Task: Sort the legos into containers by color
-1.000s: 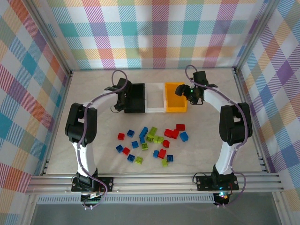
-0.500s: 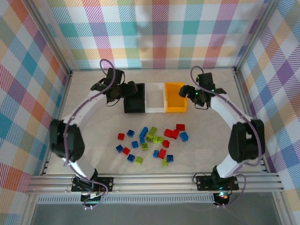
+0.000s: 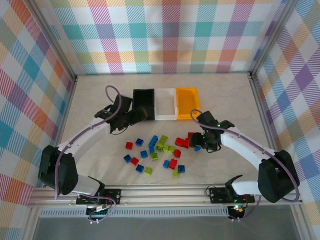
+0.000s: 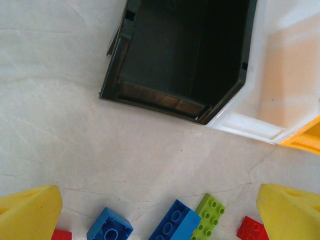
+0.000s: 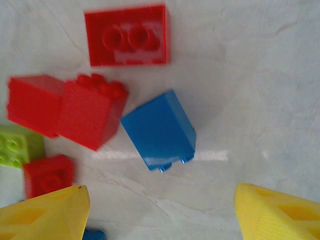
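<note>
The table [image 3: 235, 100] is carrying three open rectangular plastic containers in a row toward its far edge: a black bin [image 3: 144, 103], a white bin [image 3: 165, 103] and an orange-yellow bin [image 3: 186, 103], each touching its neighbour. The small studded plastic legos [image 3: 159, 150] in red, blue and yellow-green are lying loose in a cluster on the middle of the table, toward its near edge and apart from the bins. The left wrist view is showing no brick inside the black bin. The left gripper [image 4: 159, 214] is hovering between the near wall of the black bin and the cluster, its yellow fingers [image 4: 27, 212] standing fully apart and holding nothing. The right gripper [image 5: 162, 215] is hanging over the right end of the cluster, jaws spread wide and empty. A blue brick [image 5: 159, 130] is lying just ahead of them, and red bricks [image 5: 92, 110] are touching or nearly touching its left side. The blue brick appears to be resting on its side, studs toward the gripper. In my judgement these pieces are light, rigid and not fragile, but smooth-walled and liable to skid or flip if pinched off-centre. The hold is best taken across two flat opposite walls at mid-height, clear of the studs and of the red neighbour.
</note>
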